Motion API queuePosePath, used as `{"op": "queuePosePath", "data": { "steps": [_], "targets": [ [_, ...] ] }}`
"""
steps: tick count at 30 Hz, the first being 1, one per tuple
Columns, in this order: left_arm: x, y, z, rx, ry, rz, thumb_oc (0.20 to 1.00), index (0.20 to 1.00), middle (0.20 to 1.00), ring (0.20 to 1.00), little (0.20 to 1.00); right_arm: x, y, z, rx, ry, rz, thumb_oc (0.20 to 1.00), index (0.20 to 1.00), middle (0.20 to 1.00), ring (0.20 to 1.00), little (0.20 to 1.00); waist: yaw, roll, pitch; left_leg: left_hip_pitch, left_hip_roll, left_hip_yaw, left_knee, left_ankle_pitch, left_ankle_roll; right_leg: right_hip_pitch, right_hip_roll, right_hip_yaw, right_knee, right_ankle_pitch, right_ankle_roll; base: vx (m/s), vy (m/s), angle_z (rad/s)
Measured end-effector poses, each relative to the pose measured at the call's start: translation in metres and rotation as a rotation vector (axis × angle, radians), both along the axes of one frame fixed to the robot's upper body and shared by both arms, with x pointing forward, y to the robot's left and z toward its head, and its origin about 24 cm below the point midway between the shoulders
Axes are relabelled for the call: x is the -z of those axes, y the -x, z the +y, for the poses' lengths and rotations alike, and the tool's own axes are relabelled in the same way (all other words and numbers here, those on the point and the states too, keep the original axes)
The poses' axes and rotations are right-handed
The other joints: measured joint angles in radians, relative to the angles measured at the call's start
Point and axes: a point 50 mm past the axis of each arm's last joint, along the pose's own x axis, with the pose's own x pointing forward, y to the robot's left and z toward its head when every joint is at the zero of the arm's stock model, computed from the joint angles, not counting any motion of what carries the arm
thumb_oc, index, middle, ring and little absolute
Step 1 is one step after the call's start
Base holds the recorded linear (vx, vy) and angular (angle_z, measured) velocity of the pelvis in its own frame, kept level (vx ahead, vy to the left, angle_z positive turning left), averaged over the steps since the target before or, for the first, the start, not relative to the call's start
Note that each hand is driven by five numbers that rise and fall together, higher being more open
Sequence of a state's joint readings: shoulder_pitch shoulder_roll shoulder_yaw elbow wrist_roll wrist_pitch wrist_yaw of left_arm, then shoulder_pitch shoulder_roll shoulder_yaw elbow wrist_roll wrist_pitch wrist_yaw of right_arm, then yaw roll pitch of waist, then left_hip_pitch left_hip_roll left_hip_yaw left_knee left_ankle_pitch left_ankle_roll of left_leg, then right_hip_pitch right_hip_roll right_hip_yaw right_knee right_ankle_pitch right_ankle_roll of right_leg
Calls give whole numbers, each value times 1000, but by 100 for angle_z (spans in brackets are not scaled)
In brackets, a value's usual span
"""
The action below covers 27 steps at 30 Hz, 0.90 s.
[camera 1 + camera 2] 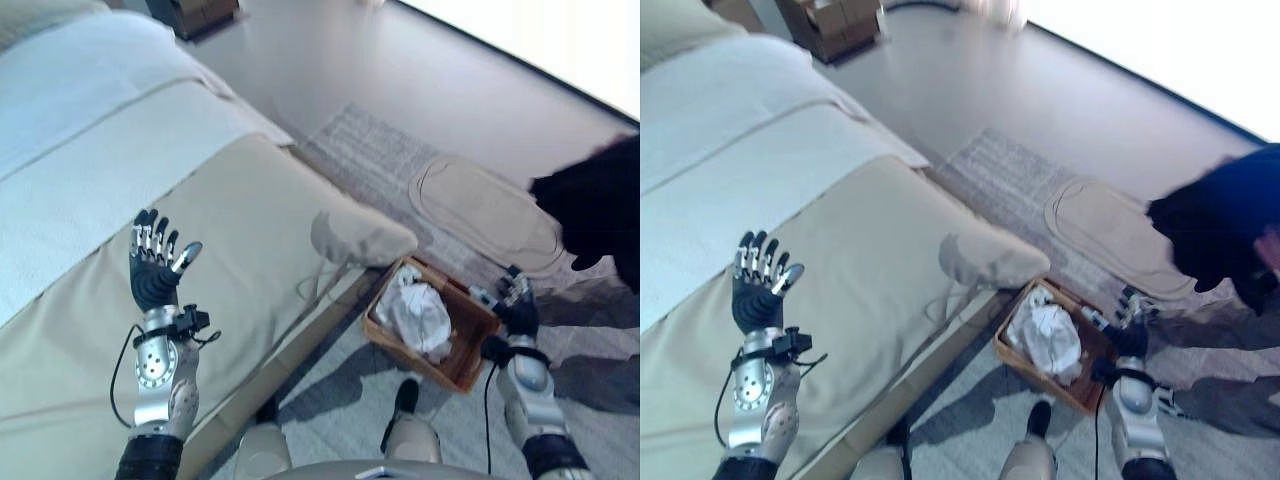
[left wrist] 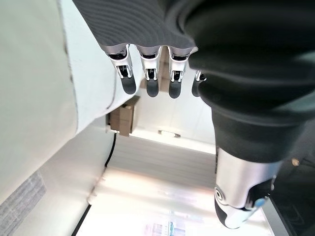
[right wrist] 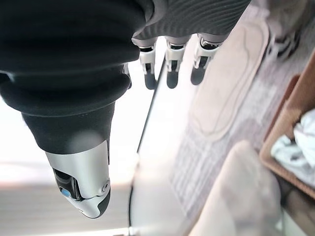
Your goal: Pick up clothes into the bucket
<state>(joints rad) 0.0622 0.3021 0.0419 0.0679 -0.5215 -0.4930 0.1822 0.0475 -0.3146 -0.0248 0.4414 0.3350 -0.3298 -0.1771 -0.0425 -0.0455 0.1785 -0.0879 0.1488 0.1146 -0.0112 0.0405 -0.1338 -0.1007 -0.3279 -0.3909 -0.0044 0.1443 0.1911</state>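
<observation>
Left hand (image 1: 155, 268) up over the bed (image 1: 250, 230), at about 8 o'clock in the eye view, fingers straight and spread, thumb out, holding nothing. Left wrist view agrees: fingers (image 2: 150, 81) extended in a row, nothing between them and the thumb.

Right hand (image 1: 517, 308) at about 4 o'clock, over the floor just beside the basket's (image 1: 470, 365) far corner. Right wrist view shows fingers (image 3: 171, 73) straight and relaxed, empty.

Basket is brown, sits on the floor at the bed's foot corner, roughly 5 o'clock from frame centre. White clothes (image 1: 418, 312) bundled inside it, piled toward the bed side; the right-hand part of the basket floor is bare.

Bed has a beige cover, with a white sheet (image 1: 90, 150) across the upper part at 10 o'clock. Cover corner (image 1: 365, 238) hangs over the edge just above the basket.

Grey rug (image 1: 380, 150) on the floor past the basket, with a beige oval mat (image 1: 485, 210) on it at 2–3 o'clock. Person in dark top (image 1: 595, 205) leans in at 3 o'clock, close to the right hand.
</observation>
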Motion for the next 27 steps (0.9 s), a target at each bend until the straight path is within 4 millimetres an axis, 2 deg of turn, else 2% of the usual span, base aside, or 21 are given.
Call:
{"op": "queuePosePath", "data": {
  "steps": [4, 9, 14, 16, 19, 21, 27],
  "targets": [
    [8, 6, -3, -3, -26, 41, 1000, 1000, 1000, 1000, 1000, 12, 5, 27, -87, -53, 34, 1000, 1000, 1000, 1000, 1000, 2, -6, -55, 43, 7, 13, -21, 1, -1, 40, 13, -2, -27, 2, 2, 69, 22, -4],
    [21, 9, -3, -19, -95, 117, 1000, 1000, 1000, 1000, 1000, 2, -3, 58, -211, -47, -18, 1000, 1000, 1000, 1000, 1000, 12, -3, -82, 88, 3, 8, -44, 1, -1, 105, 14, -16, -58, 4, 9, 67, 27, 5],
    [33, 9, -12, 3, -105, 185, 1000, 1000, 1000, 1000, 1000, -9, -7, 64, -250, 23, -58, 1000, 1000, 1000, 1000, 1000, 54, 1, -99, 101, -1, -27, -47, 7, 0, 151, 14, -55, -70, 4, 11, 46, 42, 21],
    [35, 11, -12, 3, -107, 194, 1000, 1000, 1000, 1000, 1000, -9, -8, 68, -269, 21, -59, 1000, 1000, 1000, 1000, 1000, 84, 3, -99, 98, -4, -42, -46, 9, 2, 169, 12, -74, -70, -1, 16, 40, 52, 24],
    [37, 13, -11, 4, -110, 208, 1000, 1000, 1000, 1000, 1000, -9, -7, 74, -309, 14, -60, 1000, 1000, 1000, 1000, 1000, 90, 4, -100, 93, -10, -74, -47, 9, 3, 191, 8, -107, -68, -9, 23, 31, 58, 34],
    [38, 15, -10, 3, -118, 216, 1000, 1000, 1000, 1000, 1000, -8, -6, 75, -308, 11, -55, 1000, 1000, 1000, 1000, 1000, 114, 3, -100, 91, -14, -93, -46, 9, 3, 207, 6, -126, -69, -15, 27, 32, 51, 32],
    [42, 19, -10, 7, -146, 241, 1000, 1000, 1000, 1000, 1000, -7, -4, 73, -301, 11, -47, 1000, 1000, 1000, 1000, 1000, 111, 1, -101, 76, -35, -131, -42, 11, 6, 217, -17, -165, -44, -29, 33, 38, 81, 21]
  ]
}}
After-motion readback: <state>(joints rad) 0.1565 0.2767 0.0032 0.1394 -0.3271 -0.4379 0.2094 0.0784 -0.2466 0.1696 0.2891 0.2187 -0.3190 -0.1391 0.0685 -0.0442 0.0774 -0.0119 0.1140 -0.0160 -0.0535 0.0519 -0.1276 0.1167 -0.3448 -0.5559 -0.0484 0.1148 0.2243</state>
